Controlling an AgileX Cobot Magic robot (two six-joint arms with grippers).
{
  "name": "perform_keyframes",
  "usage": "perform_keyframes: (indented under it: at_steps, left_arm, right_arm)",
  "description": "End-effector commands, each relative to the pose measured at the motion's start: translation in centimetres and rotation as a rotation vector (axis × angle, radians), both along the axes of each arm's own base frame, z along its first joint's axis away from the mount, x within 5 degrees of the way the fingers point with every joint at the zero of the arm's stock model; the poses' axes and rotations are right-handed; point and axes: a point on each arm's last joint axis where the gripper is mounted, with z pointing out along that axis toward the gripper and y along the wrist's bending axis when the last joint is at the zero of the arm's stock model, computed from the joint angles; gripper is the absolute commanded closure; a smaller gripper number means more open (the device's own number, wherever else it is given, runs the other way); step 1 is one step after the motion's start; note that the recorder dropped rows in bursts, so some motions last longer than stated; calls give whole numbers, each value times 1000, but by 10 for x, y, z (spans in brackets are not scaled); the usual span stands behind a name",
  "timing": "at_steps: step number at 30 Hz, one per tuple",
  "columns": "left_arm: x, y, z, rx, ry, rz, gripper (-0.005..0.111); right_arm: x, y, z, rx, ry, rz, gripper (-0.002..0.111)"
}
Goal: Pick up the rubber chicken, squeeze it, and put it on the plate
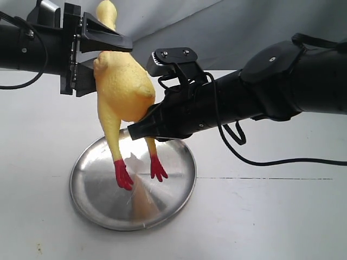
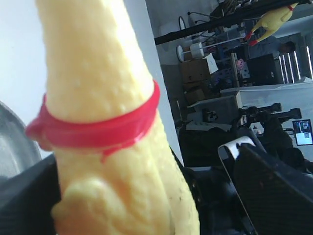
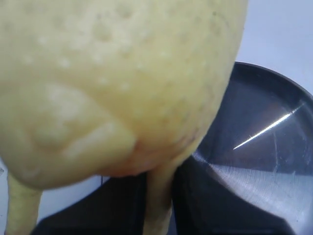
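The rubber chicken [image 1: 123, 86] hangs upright in the air, red feet [image 1: 123, 174] dangling just above the steel plate [image 1: 168, 200]. My left gripper [image 1: 95, 59] is shut on its upper body just below the neck. In the left wrist view the red collar [image 2: 98, 129] and neck [image 2: 107, 63] fill the picture. My right gripper [image 1: 142, 125] comes in from the right and is shut on the chicken's lower end where a leg starts. In the right wrist view the plump body [image 3: 112, 73] looms close, with that leg [image 3: 159, 205] between the dark fingers. The head is cut off at the top.
The plate [image 3: 264, 127] lies on a white table [image 1: 271, 216], directly under the chicken. A black cable [image 1: 271, 161] droops from the right arm over the table. Far back in the left wrist view, a room with shelves and a second yellow toy chicken [image 2: 274, 19].
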Motion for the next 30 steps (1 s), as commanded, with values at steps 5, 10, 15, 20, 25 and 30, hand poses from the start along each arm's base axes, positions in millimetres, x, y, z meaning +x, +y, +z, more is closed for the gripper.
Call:
perform_keyframes:
  at_steps: [5,10,15,20,25,30]
  left_arm:
    - [-6,-2,1,28,29,-43,22]
    - [-7,-2,-1,55,30,-56,22]
    - [-4,1,-5,102,22,-29,22]
    - [0,3,-6,123,12,14,22]
    - [-1,3,-6,123,12,13,22]
    - [-5,0,-4,85,56,-29,50]
  right_arm:
    - [-1,1,2,3,-4,15,108]
    - [-1,1,2,3,-4,15,108]
    - [-1,1,2,3,-4,15,108]
    - [-1,1,2,1,-6,16,108]
    - [-1,1,2,-6,-19,24,108]
    - [1,1,2,-10,-34,12,108]
